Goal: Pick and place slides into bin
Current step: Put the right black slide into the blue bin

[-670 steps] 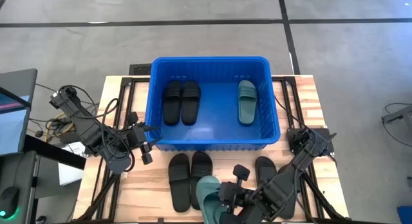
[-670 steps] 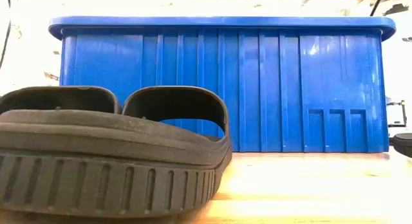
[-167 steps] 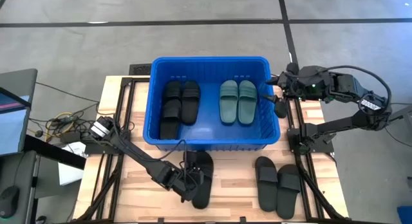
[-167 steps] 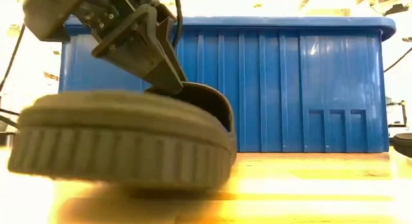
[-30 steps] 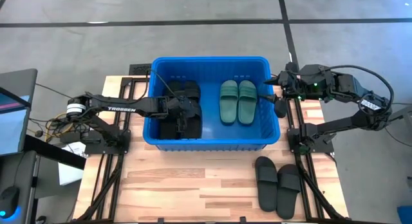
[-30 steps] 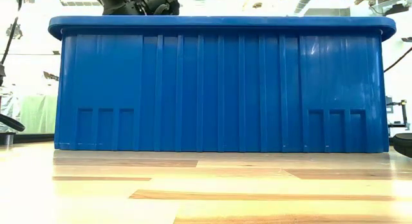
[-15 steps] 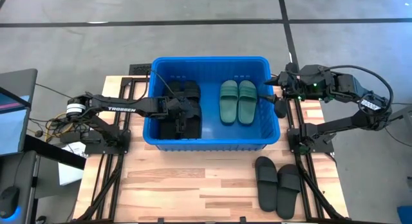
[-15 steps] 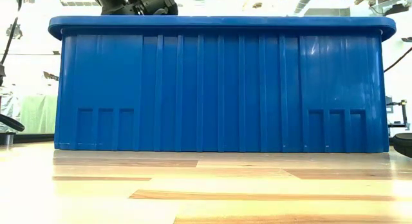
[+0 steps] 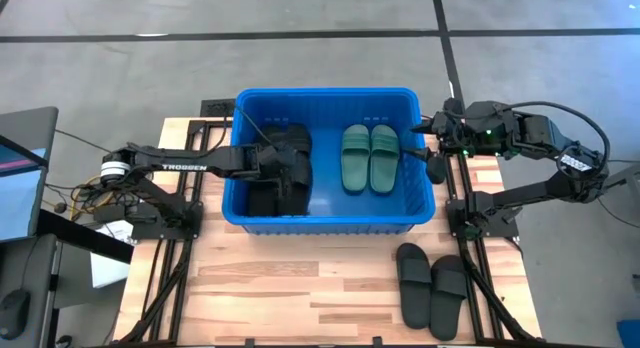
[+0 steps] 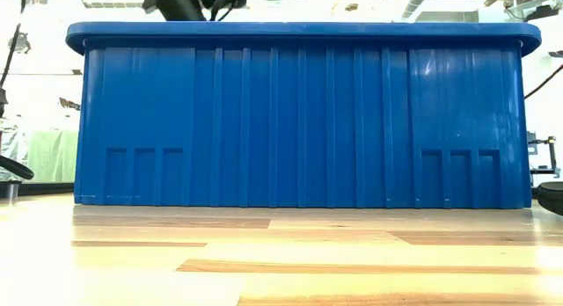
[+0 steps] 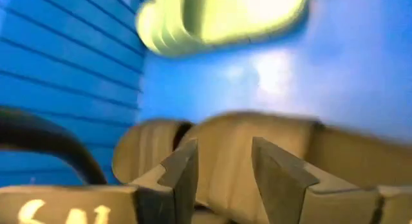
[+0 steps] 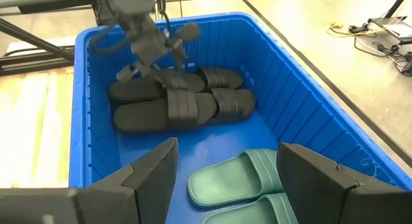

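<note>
A large blue bin (image 9: 330, 220) sits on a pale wooden table (image 9: 300, 288), seen from directly above. Everything here is placed relative to that bin.

Inside the bin, against its left wall, lies a pile of black slides (image 9: 280, 173); from the right wrist view the pile shows four sandals, some stacked on one another (image 12: 174, 102). Toward the bin's right half, two teal-green slides (image 9: 370, 158) lie side by side, flat on the floor, soles down. They are apart from the black pile.

Outside the bin, on the table in front of its near right corner, two more black slides (image 9: 433, 286) lie together as a pair.

The left arm reaches over the bin's left wall, and the left gripper (image 9: 283, 168) hangs above the black pile. In the left wrist view its two fingers (image 11: 180, 172) stand parted with a gap between them and nothing clamped; a black slide lies just beyond the tips. Whether the tips touch the slide cannot be told.

The right arm waits outside the bin, beside its right wall near the far corner. The right gripper (image 12: 225, 172) has its fingers spread wide and empty, pointing into the bin.

From table height, only the bin's ribbed front wall (image 10: 299, 121) shows, with part of the left arm just above its rim.
</note>
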You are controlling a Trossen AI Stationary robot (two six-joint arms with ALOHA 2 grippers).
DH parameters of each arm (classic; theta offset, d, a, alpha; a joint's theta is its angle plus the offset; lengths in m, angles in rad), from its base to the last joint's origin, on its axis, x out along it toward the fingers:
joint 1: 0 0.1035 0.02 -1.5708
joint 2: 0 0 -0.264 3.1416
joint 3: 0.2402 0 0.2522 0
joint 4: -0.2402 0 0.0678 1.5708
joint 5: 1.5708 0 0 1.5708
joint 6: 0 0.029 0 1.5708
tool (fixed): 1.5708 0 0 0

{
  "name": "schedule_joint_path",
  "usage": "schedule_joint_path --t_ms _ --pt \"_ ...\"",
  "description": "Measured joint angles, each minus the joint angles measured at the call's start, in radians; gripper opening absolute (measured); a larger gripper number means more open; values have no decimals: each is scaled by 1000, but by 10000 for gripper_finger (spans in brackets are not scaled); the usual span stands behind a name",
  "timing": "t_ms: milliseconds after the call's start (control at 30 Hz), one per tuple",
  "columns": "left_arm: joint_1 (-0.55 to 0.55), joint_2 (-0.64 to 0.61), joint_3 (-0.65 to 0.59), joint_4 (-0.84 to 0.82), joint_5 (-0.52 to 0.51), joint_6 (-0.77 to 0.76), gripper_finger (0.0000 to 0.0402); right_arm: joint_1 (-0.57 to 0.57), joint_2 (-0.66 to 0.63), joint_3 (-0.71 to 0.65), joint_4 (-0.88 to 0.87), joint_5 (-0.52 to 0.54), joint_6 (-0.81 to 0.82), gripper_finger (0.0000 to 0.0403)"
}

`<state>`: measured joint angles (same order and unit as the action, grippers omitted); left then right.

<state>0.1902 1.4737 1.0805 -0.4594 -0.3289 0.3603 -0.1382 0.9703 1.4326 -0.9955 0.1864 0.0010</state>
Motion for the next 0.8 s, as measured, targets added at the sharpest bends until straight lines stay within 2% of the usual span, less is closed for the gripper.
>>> schedule_joint_path --t_ms 400,633,800 --pt "0 -43 208 -161 51 -6 133 0 0 0 -25 0 -4 249" --pt "2 -43 213 -161 -103 -69 133 1 0 0 -35 -7 -7 249" --pt "-8 -82 238 -141 -19 -199 133 31 0 0 -113 -203 18 249"
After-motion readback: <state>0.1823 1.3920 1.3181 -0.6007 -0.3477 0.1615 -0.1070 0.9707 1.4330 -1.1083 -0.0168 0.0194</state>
